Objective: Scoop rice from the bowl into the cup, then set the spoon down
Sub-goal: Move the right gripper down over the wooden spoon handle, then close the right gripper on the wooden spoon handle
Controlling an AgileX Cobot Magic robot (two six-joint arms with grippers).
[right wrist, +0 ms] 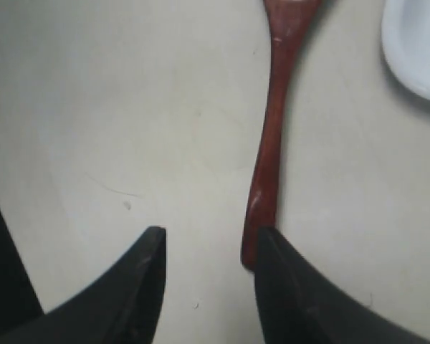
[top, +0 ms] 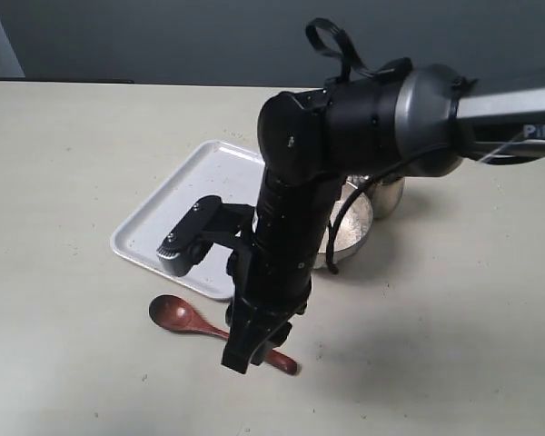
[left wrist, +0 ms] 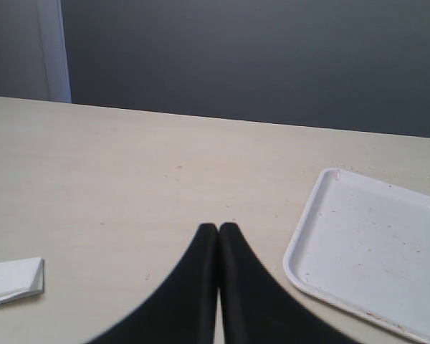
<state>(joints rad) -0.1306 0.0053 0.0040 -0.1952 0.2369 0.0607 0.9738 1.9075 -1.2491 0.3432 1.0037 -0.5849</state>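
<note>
The spoon [top: 183,318] is seen lying flat on the table [top: 64,363], just near of the white tray [top: 177,204], its oval end to the left and its handle running right. The right gripper [right wrist: 209,242] is lowered over the handle's end with its fingers spread apart and nothing held. In the right wrist view the handle tip is found against the inner side of one finger, not centred in the gap. The left gripper [left wrist: 218,235] is held over bare table left of the tray, its fingers pressed together and empty, with a folded white paper [left wrist: 13,281] nearby. The rice [top: 354,227] is partly visible in the bowl [top: 371,222], right of the tray and behind the arm, and the cup [top: 391,193] stands just beyond it. The cup's contents cannot be made out. The step is judged to be the reach for the spoon, though a release after setting it down cannot be excluded. For a grasp, the gripper would need to be shifted sideways until the slim handle sits between the fingers, brought low, and then closed. The only writing readable is "PiPE" on the right arm, cut off by the frame edge.
</note>
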